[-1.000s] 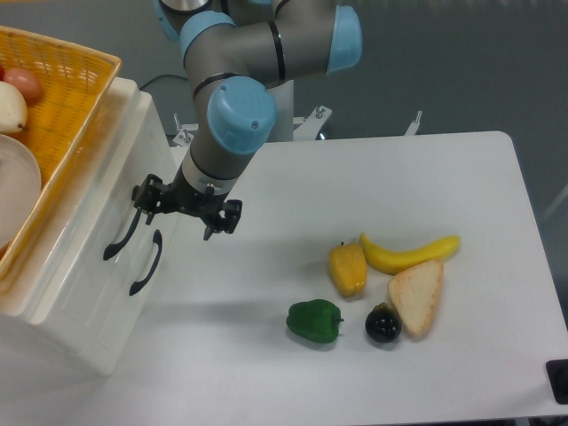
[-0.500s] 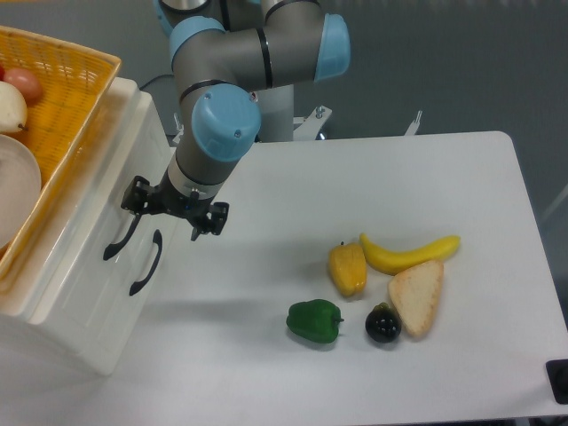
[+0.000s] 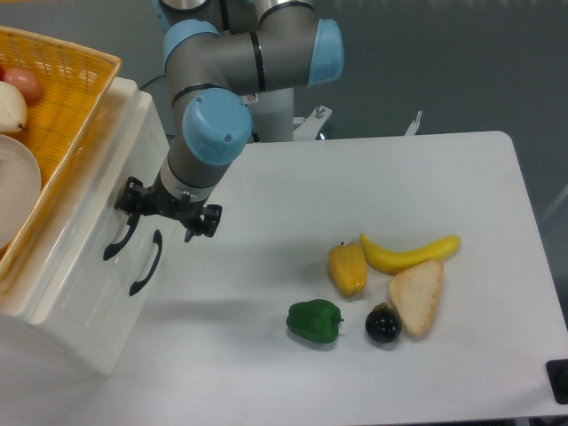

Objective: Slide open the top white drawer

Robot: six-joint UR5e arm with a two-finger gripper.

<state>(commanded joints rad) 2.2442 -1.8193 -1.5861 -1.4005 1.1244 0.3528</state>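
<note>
Pincer (image 3: 160,216) at top white drawer (image 3: 89,200) handle — jaws apart.

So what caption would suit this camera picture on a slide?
Gripper open at the top white drawer handle, drawer not yet slid open.

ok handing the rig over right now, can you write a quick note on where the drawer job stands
End effector: open, at the cabinet front, next to the upper end of the top handle; whether it touches the handle cannot be told.
Top white drawer: looks closed, front flush with the cabinet face. Lower drawer also closed. Yellow basket sits on top of the cabinet.
Done: approach to the handle.
Left: hook or grip the top handle, then pull the drawer out toward the open table. The food items lie well to the right, away from the pull path.
</note>
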